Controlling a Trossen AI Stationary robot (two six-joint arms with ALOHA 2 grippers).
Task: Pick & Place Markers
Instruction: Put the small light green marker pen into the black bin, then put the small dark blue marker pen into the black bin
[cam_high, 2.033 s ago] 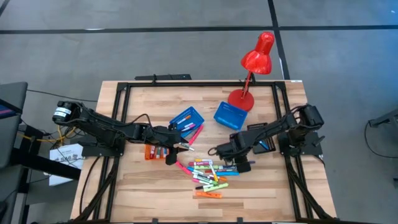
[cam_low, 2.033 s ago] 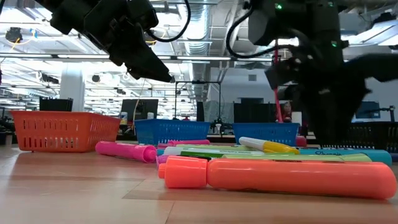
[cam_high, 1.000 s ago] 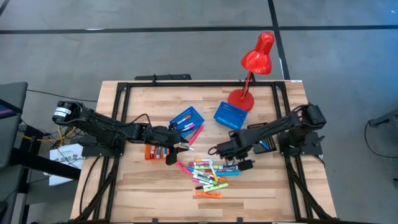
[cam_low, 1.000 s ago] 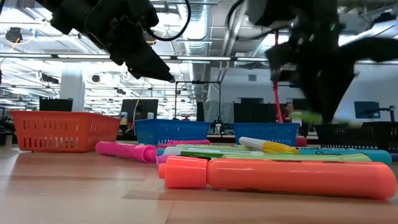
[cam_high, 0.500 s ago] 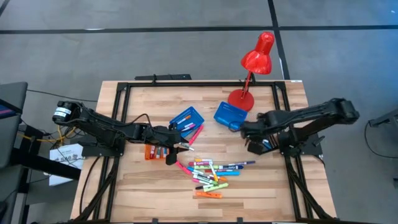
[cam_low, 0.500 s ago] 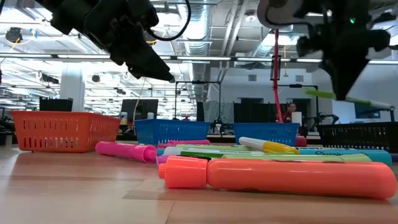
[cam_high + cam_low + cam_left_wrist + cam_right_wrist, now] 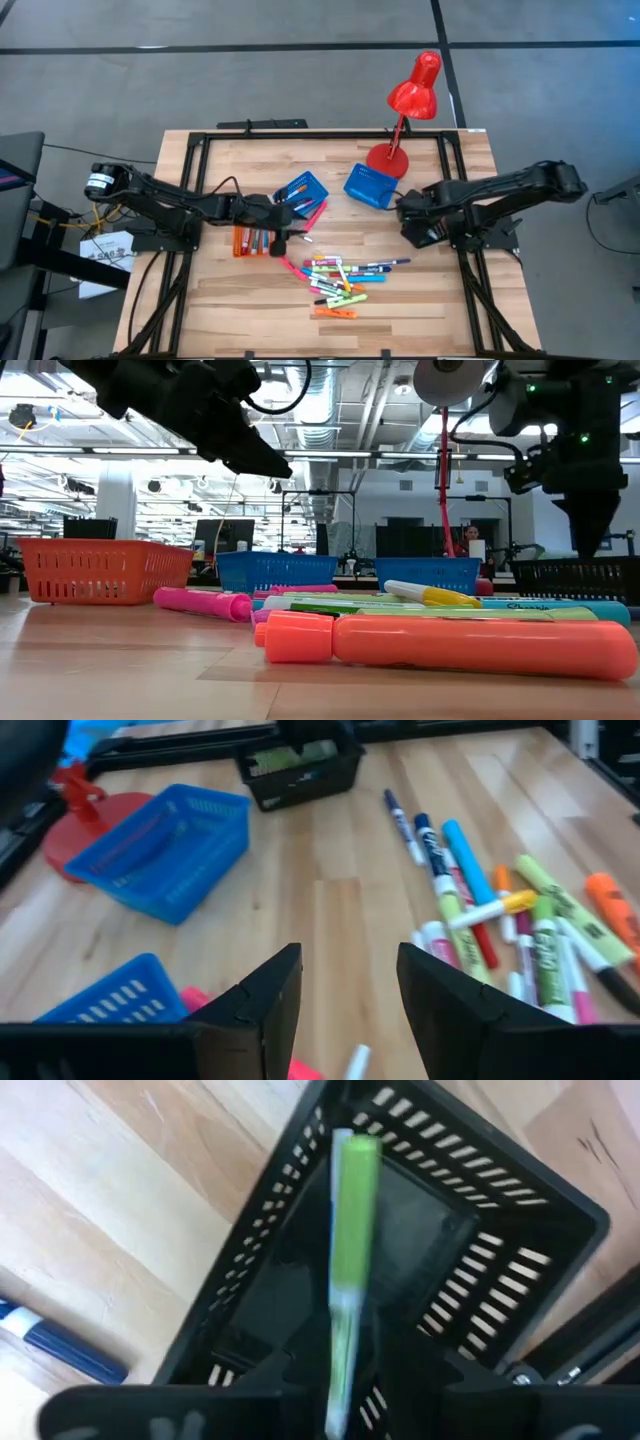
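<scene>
The green marker [image 7: 352, 1250] hangs over the black tray [image 7: 480, 1230], seen in the right wrist view lengthwise between the right gripper [image 7: 360, 1380]'s dark fingers, its tip toward the tray floor. Whether the fingers are clamped on it or have parted enough to let it go cannot be told from that view (the marker is blurred, which may mean it is dropping). Many of the other markers [image 7: 340, 278] lie in a loose heap on the table [image 7: 230, 300] near its front middle, well apart from the black tray.

Risk, as judged: the marker stands steep over a shallow tray, so released from here it may strike the floor end-on, tip against the slotted wall and roll out onto the wood. A release while the wrist is off the tray's middle would make that likelier.

The left gripper [image 7: 345, 995] hovers with its fingers apart over the table beside the orange tray [image 7: 252, 240], near a blue tray [image 7: 300, 190]; it carries nothing.

Against the view two seconds back: the right arm was then down at the heap; it now reaches to the black tray at the table's right side. The left gripper has drawn back slightly.
</scene>
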